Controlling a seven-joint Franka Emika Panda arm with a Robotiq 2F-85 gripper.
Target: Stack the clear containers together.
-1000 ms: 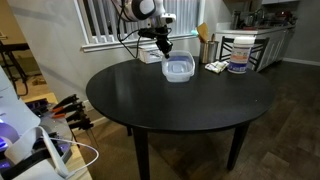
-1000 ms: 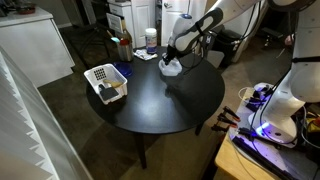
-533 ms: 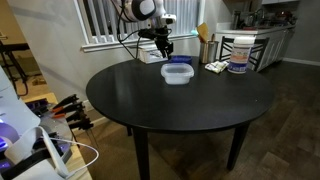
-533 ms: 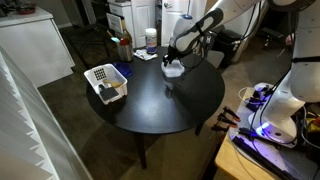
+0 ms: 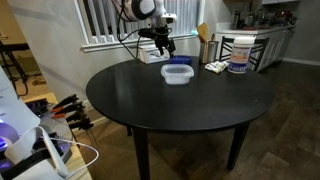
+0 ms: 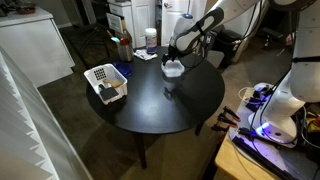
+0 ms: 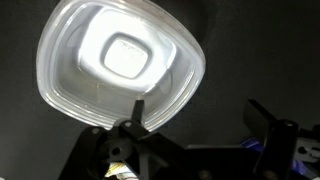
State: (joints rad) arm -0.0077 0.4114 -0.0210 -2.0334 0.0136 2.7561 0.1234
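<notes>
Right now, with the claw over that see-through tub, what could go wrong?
1. The gripper is open, one finger over the rim of the clear container; its thin wall may flex and slip when pinched.
2. That container sits well in from the table edge in both exterior views, so a nudge is unlikely to push it off.
3. The blue lid stands apart; a misaligned drop may not nest.

No writing can be read; the blue label (image 5: 239, 64) on the white bucket (image 5: 239, 46) is too small.
</notes>
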